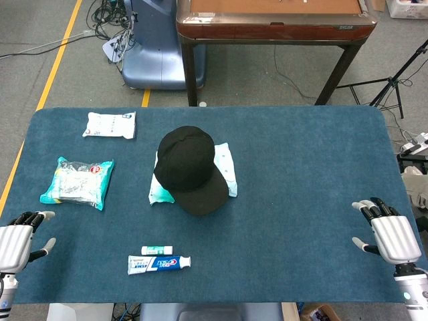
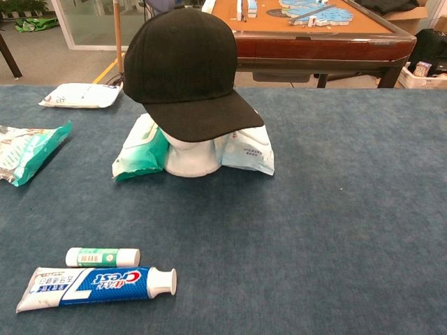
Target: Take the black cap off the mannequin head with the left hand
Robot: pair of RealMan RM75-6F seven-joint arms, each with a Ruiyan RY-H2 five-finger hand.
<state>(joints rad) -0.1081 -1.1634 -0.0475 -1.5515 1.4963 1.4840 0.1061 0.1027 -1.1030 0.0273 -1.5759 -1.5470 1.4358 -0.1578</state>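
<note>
The black cap (image 1: 189, 167) (image 2: 185, 70) sits on a white mannequin head (image 2: 190, 157), brim toward me, near the middle of the blue table. Only the head's lower part shows under the brim in the chest view. My left hand (image 1: 19, 242) hovers over the table's near left corner, fingers apart and holding nothing, far from the cap. At the near right edge my right hand (image 1: 388, 233) is likewise open and holds nothing. Neither hand shows in the chest view.
Teal wipe packs (image 1: 227, 175) (image 2: 140, 150) lie behind and beside the mannequin head. A teal packet (image 1: 77, 182), a white packet (image 1: 110, 124), a toothpaste tube (image 1: 158, 263) (image 2: 98, 286) and a small tube (image 1: 157, 250) (image 2: 103, 257) lie on the blue table (image 1: 301, 187). A brown table (image 1: 274, 20) stands beyond.
</note>
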